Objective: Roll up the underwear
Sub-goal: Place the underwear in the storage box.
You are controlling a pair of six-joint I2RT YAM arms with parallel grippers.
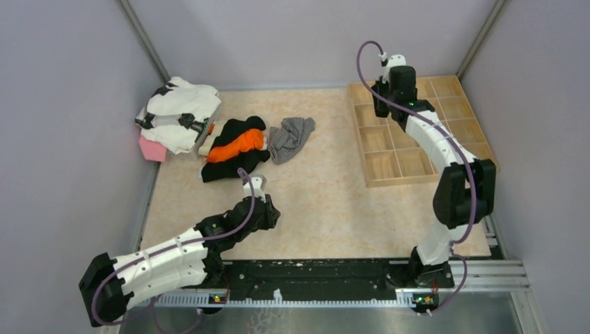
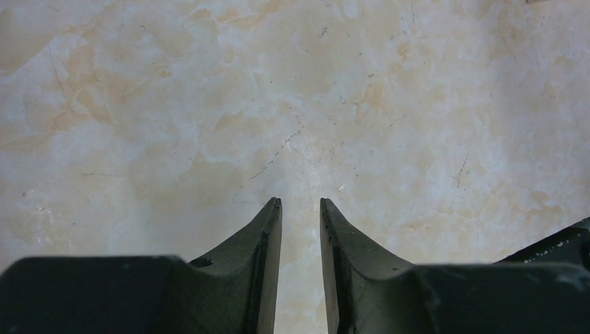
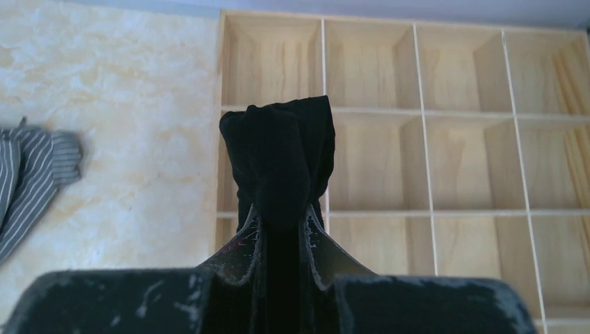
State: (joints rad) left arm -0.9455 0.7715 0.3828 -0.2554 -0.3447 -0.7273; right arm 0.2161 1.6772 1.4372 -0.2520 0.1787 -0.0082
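Two fingers of the right gripper [image 3: 282, 216] pinch the rolled black underwear [image 3: 278, 153] above the wooden tray [image 3: 376, 110], just inside its left edge; which compartment lies below I cannot tell. The grey striped underwear [image 3: 28, 174] lies crumpled on the table [image 2: 174, 104], well left of that edge. The left gripper [image 2: 300, 203] hovers slightly parted and empty over bare tabletop, the clothes pile [image 1: 236, 147] lying beyond it.
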